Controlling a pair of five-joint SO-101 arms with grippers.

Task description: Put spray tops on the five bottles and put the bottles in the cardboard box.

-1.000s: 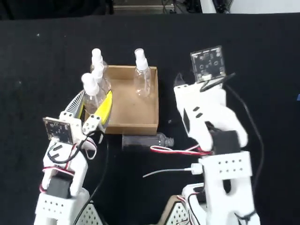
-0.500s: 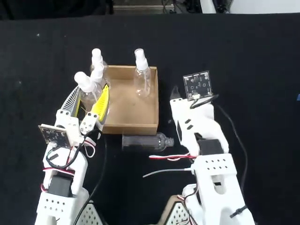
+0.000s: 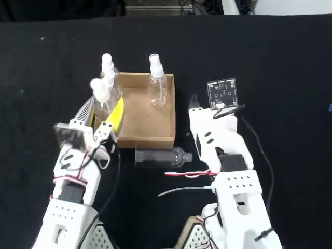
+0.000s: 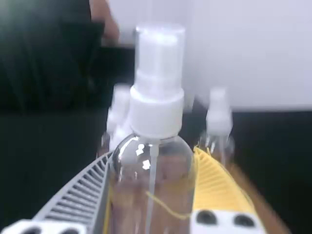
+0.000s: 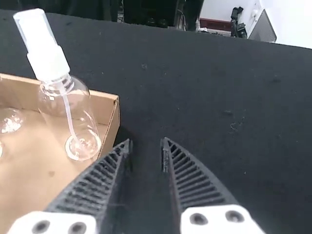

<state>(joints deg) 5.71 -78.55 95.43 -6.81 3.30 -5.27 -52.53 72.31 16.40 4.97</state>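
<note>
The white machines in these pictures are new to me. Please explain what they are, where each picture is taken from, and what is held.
They are two robot arms side by side at a black table. The high view looks down from a fixed camera; each other picture comes from a camera on one arm's wrist. The left hand holds a clear bottle with a white spray top. The right hand is open and empty. A cardboard box holds one topped bottle; two more stand at its far left corner. One bottle without a top lies in front of the box.
</note>
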